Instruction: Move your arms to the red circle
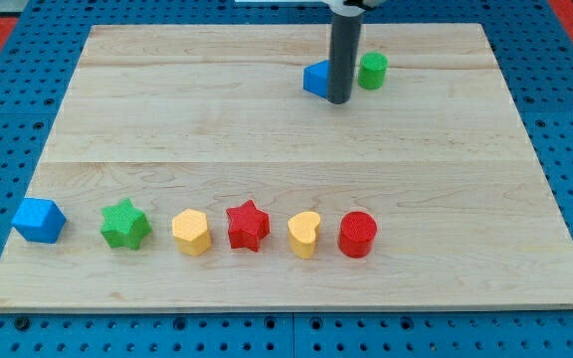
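The red circle stands near the view's bottom, at the right end of a row of blocks. My tip is near the view's top, far above the red circle. It sits between a blue block on its left and a green circle on its right, close against the blue block.
The row along the view's bottom runs from left: a blue cube, a green star, a yellow hexagon, a red star, a yellow heart. The wooden board lies on a blue pegboard.
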`<act>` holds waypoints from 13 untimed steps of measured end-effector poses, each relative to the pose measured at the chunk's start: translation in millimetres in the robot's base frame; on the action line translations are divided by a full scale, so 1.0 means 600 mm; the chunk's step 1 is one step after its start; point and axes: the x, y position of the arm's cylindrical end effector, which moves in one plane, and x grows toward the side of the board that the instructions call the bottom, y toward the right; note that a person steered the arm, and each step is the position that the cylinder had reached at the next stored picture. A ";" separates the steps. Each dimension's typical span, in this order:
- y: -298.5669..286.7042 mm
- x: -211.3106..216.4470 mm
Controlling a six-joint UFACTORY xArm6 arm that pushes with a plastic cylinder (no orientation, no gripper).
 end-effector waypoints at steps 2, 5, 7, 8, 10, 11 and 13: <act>-0.017 0.010; 0.009 0.129; 0.024 0.130; 0.059 0.144; 0.077 0.259; 0.103 0.319; 0.092 0.398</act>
